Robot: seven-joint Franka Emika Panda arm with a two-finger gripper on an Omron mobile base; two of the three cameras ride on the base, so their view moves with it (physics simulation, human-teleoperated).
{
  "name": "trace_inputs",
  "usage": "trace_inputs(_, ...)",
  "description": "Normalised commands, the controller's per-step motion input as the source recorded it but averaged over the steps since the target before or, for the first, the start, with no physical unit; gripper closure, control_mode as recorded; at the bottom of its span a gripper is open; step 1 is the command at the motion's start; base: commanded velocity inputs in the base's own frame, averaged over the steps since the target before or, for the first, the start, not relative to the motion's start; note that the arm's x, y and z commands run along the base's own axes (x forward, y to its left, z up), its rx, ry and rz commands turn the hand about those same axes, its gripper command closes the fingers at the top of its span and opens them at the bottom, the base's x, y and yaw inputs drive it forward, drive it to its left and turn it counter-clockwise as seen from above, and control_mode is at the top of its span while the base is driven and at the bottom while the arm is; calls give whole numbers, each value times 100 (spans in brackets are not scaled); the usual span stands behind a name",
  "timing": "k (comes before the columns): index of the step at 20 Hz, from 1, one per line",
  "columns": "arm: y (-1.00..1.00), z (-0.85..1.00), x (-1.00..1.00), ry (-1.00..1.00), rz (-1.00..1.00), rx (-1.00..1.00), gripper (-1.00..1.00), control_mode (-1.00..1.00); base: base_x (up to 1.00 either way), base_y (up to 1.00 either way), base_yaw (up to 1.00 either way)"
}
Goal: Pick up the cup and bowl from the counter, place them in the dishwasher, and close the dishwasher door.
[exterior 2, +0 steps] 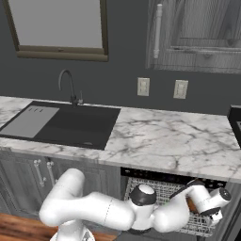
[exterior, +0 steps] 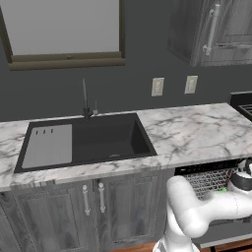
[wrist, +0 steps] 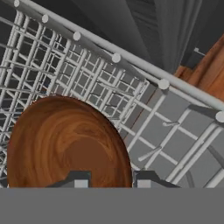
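Low across the cabinet fronts, the white arm bends rightward from its base into the dishwasher (exterior 2: 169,188) under the counter (exterior 2: 160,136). Its gripper (wrist: 109,180) points down into the white wire rack (wrist: 175,131); the bowl (wrist: 65,144) sits there, its rim between the slightly parted fingertips. Whether they grip, I cannot tell.

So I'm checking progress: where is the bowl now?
The bowl is in the dishwasher's wire rack, lower left of the hand view, right at the gripper.
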Motion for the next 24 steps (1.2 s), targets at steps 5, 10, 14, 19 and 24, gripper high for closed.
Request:
trace_inputs(5,0,-28,-34,-9,2,6,-100,-100,0,0,0)
trace_inputs(10,0,0,-46,-13,4,0,-100,-100,0,0,0)
trace_inputs(14,0,5,-28,-9,2,0,-100,-100,0,0,0)
trace_inputs(19,13,15,-19,-6,0,0,-100,-100,0,0,0)
trace_inputs(24,34,15,-26,-5,0,-7,-100,-100,0,0,0)
